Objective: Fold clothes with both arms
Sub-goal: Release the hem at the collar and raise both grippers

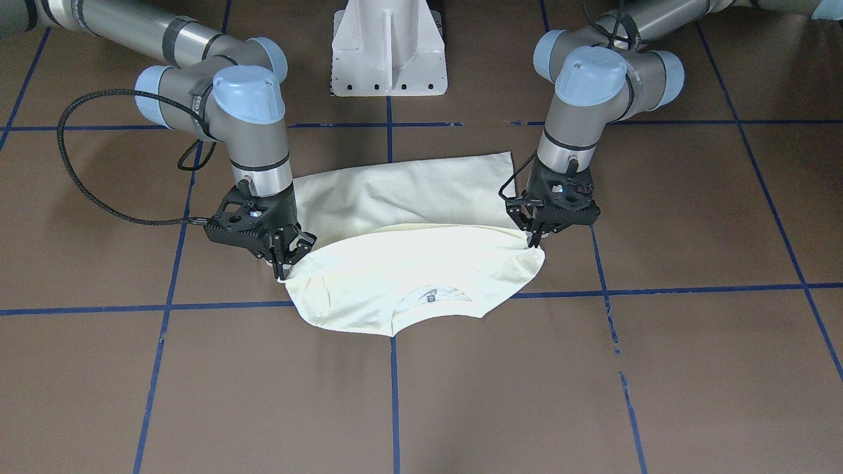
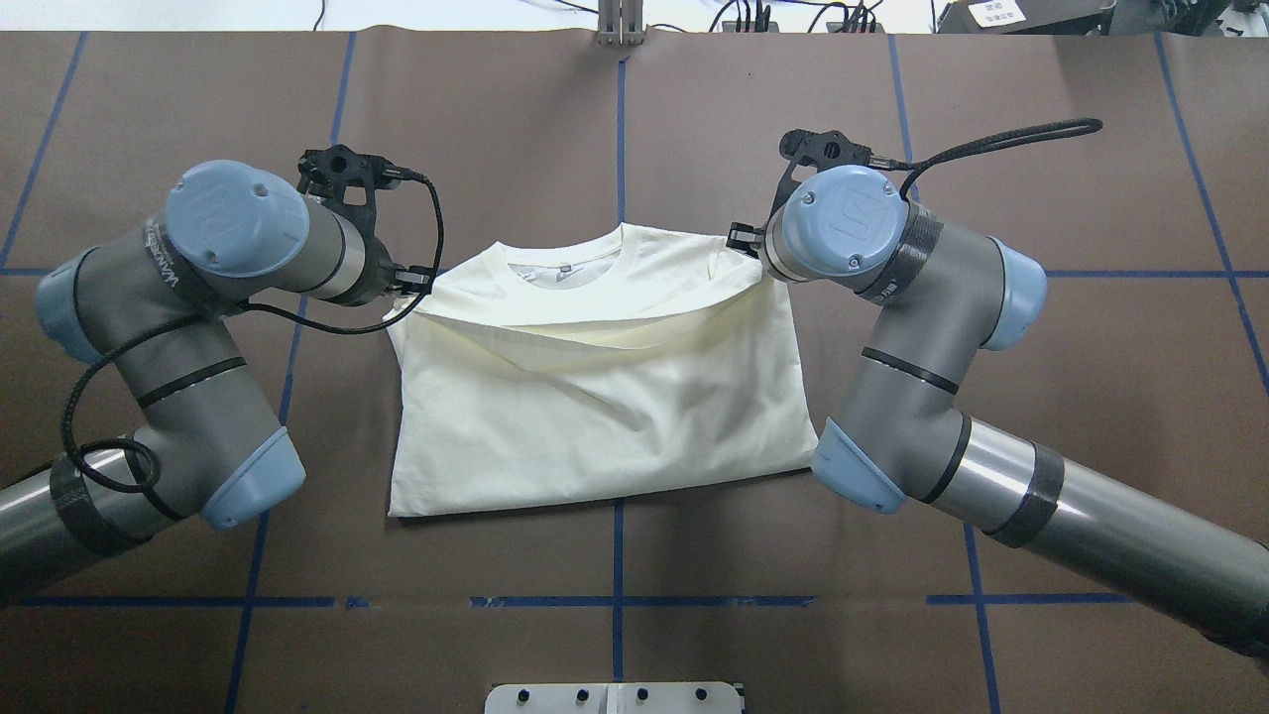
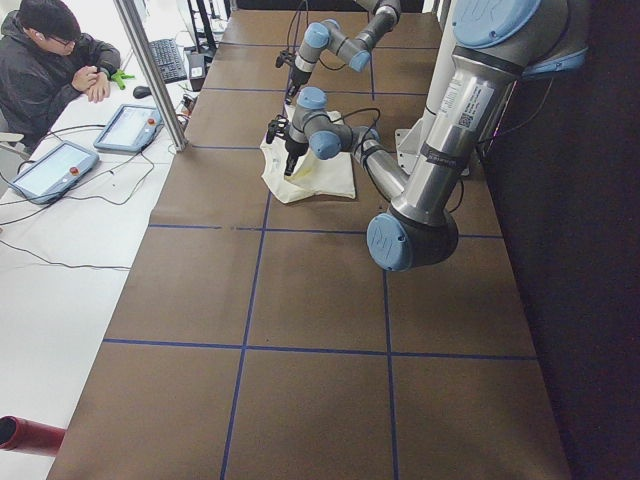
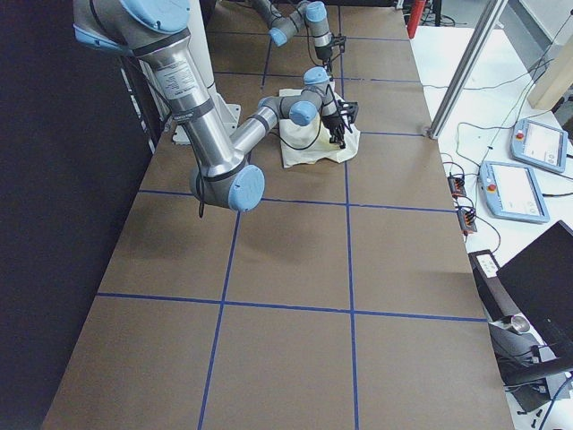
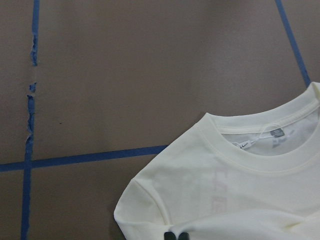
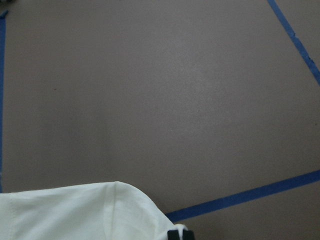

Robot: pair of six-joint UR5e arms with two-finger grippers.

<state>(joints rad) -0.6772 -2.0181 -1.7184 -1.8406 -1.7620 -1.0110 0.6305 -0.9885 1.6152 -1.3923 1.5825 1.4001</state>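
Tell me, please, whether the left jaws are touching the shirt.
Touching. In the front-facing view, the left jaws pinch a hem corner of the shirt, cloth drawn up into them.

Cream shirt (image 4: 309,152) on brown table (image 4: 286,358), right arm (image 4: 192,125) near, left arm (image 4: 294,22) beyond

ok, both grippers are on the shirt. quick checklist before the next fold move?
1. Left gripper shut on shirt hem corner: ok.
2. Right gripper shut on the other hem corner: ok.
3. Grips at matching spots either side of collar: ok.
4. Hem held off table: ok.
5. Sleeves tucked under: cannot tell, hidden.
6. Both layers pinched: cannot tell.
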